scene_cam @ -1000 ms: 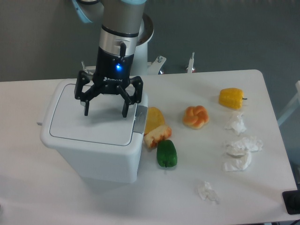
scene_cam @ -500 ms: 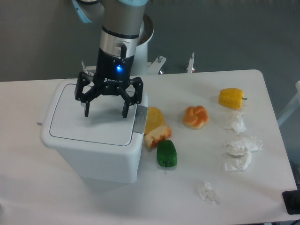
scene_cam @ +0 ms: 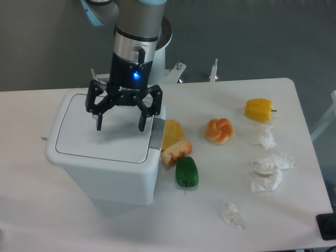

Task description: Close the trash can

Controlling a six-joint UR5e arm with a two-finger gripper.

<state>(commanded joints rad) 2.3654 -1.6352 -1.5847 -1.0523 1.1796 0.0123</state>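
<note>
Arm (scene_cam: 137, 21): you see a silver-grey cylinder with a pale blue joint cap.
Wrist: black housing, blue light lit, small white lettering.
Gripper (scene_cam: 120, 126): black, two linked fingers (scene_cam: 142, 116), exposed linkage bars.

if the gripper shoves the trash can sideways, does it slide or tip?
Probably slides. The trash can looks like thin white plastic, so likely light for its size, and the table looks smooth. It is tall and seems to narrow toward the base, so a push high up near the lid, where the open gripper hovers, could tip it.
</note>
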